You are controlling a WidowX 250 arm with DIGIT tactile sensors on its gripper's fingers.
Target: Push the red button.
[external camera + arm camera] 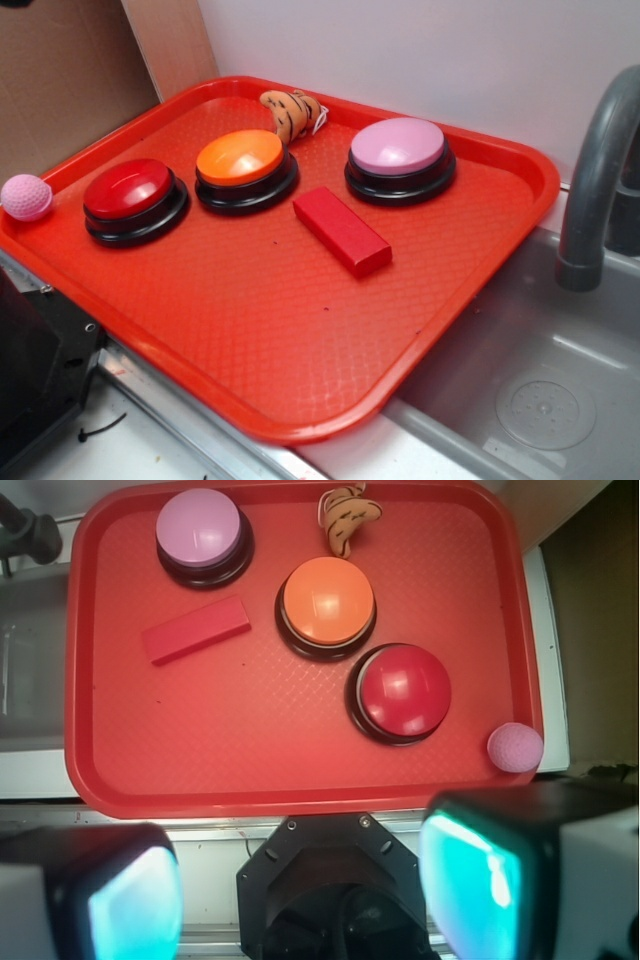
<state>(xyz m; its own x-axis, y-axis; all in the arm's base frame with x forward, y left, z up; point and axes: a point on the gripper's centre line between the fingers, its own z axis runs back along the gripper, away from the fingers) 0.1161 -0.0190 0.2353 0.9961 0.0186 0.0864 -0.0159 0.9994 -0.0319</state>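
Hanging high above the tray (90,680), the tool (300,900) was released, its two pads (135,900) spread wide at the bottom of the wrist frame and grasping nothing. The red button (404,692) sat right of centre in that view, and at the left of the exterior frame, near the tray's edge. The orange button (327,602) sat just beside it, so a descent drifting toward the upper left would likely have pressed the wrong dome. The pink ball (515,747) rested on the rim nearby and could have been knocked off. Coming down off-centre, a pad might have slid off the glossy dome. The red block (195,630) lay well apart, an unlikely confusion.
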